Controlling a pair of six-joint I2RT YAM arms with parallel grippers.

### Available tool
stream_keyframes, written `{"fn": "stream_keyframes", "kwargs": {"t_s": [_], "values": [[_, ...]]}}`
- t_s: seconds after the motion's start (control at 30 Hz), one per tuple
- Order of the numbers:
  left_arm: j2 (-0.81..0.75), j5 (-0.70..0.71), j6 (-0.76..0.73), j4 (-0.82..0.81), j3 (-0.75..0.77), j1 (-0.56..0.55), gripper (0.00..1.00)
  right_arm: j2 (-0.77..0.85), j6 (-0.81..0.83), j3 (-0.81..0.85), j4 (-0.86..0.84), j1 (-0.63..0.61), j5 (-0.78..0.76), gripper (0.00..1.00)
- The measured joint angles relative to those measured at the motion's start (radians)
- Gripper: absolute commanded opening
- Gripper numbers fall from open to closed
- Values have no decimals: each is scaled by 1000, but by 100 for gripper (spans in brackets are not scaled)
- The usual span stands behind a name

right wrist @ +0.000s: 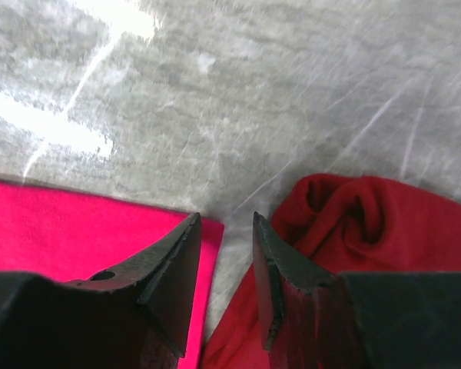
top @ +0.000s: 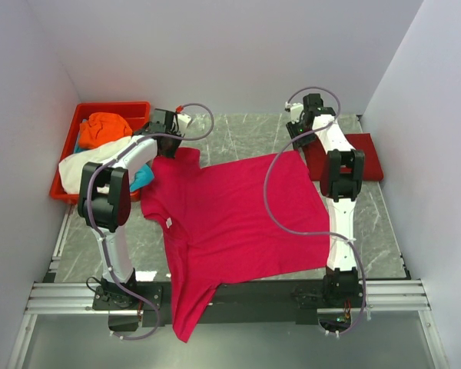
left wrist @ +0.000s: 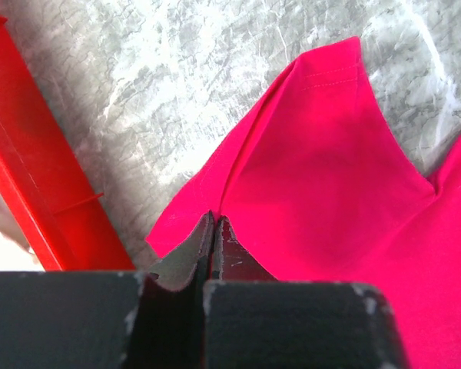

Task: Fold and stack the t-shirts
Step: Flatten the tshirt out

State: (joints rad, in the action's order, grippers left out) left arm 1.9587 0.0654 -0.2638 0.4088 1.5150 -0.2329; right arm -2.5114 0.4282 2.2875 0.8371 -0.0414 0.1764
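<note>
While the left gripper (left wrist: 214, 234) is pressed together on the edge of a sleeve of the bright pink-red cloth t-shirt (top: 238, 215), the rest of that shirt lies spread over the middle of the grey marbled desk (top: 246, 132). One end hangs off the near edge between the arm bases. The pinched sleeve is at the shirt's far-left corner.

Just left of it is the rigid red plastic tray (top: 83, 110), whose wall shows close beside the sleeve in the left wrist view. In the tray:
- an orange cloth shirt (top: 104, 127), bunched at the far end
- a white cloth shirt (top: 84, 165), draped over the near rim
- a bit of teal cloth (top: 142, 178), poking out next to the left arm's elbow

The right gripper (right wrist: 223, 223) is spread, at the pink shirt's far-right corner. One finger is over that corner, the other over a folded darker red cloth t-shirt (right wrist: 369, 223), w/ bare desk in the gap. Can't tell if either finger touches cloth. The dark red shirt sits at the far right of the desk, just beside the pink one.

The right arm's grey-purple cable (top: 270, 192) loops across the pink shirt's right part in the top view. Plain white walls (top: 215, 54) close in on three sides.
</note>
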Motion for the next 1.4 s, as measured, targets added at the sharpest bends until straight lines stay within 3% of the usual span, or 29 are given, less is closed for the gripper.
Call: {"fn": "stream_keyframes", "kwargs": {"t_s": [0.43,0.63,1.4], "values": [[0,-1,0,0,0,0,0,-25,37,43,99,0,4,34],[0,-1,0,0,0,0,1,-25,37,29,92,0,18,38],[0,-1,0,1,0,0,0,2,-5,-6,69,3,105,41]]}}
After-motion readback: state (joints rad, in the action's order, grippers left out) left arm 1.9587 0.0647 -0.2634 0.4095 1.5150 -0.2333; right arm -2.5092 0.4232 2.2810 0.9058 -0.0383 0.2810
